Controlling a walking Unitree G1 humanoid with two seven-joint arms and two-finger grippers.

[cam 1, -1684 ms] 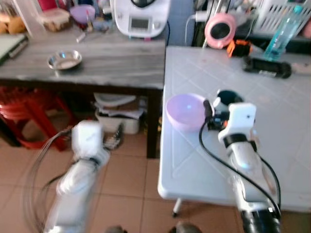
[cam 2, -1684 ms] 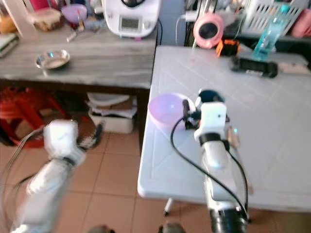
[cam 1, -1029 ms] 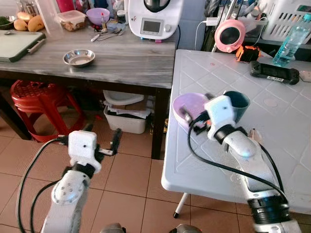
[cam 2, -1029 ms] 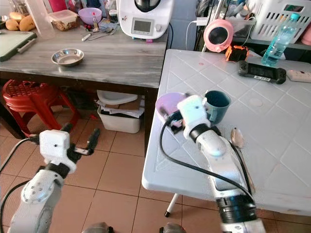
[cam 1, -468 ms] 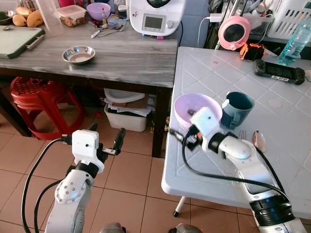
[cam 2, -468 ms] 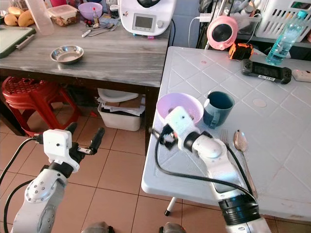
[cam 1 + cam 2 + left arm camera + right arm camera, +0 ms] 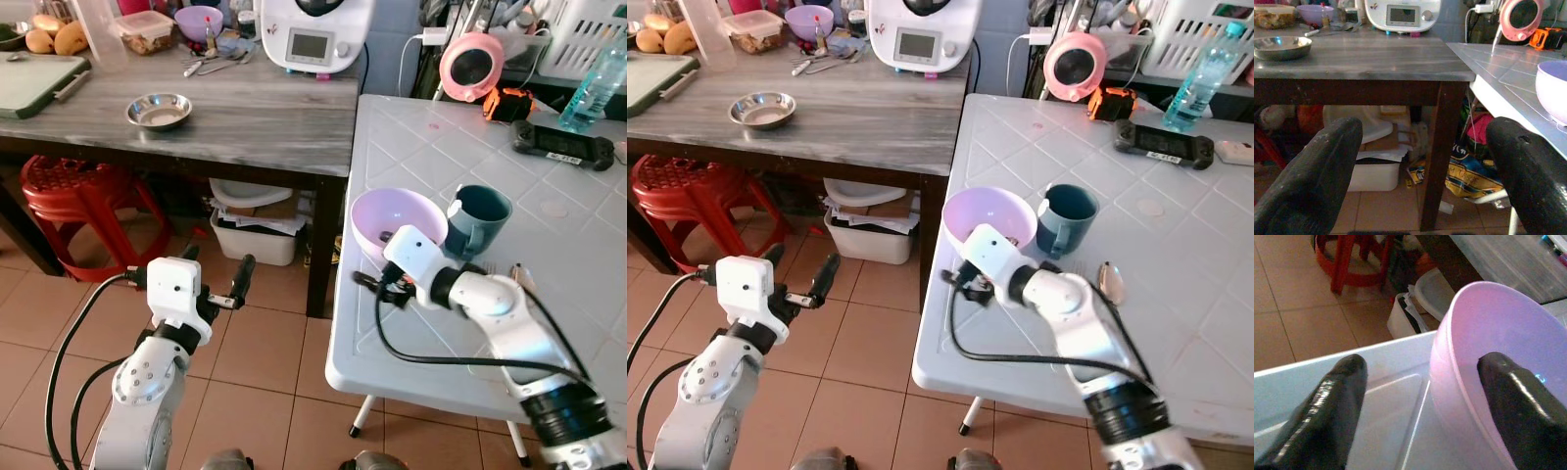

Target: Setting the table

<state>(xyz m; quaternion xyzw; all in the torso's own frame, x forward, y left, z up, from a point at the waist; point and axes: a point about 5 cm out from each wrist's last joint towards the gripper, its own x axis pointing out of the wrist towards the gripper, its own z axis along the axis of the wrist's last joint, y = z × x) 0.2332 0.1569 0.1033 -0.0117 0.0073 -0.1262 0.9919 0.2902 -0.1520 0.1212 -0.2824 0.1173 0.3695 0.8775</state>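
Right wrist view: right gripper [image 7: 1420,396] fingers spread, straddling purple bowl [image 7: 1498,362] rim; left gripper [image 7: 211,284] open over floor.

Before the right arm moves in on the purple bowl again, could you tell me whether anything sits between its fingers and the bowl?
Nothing visible does. The right gripper hangs open at the white table's near-left edge, astride the purple bowl's rim, with one finger inside the bowl. In the wrist view one finger overlaps the bowl's rim. The teal mug stands on the bowl's right side.
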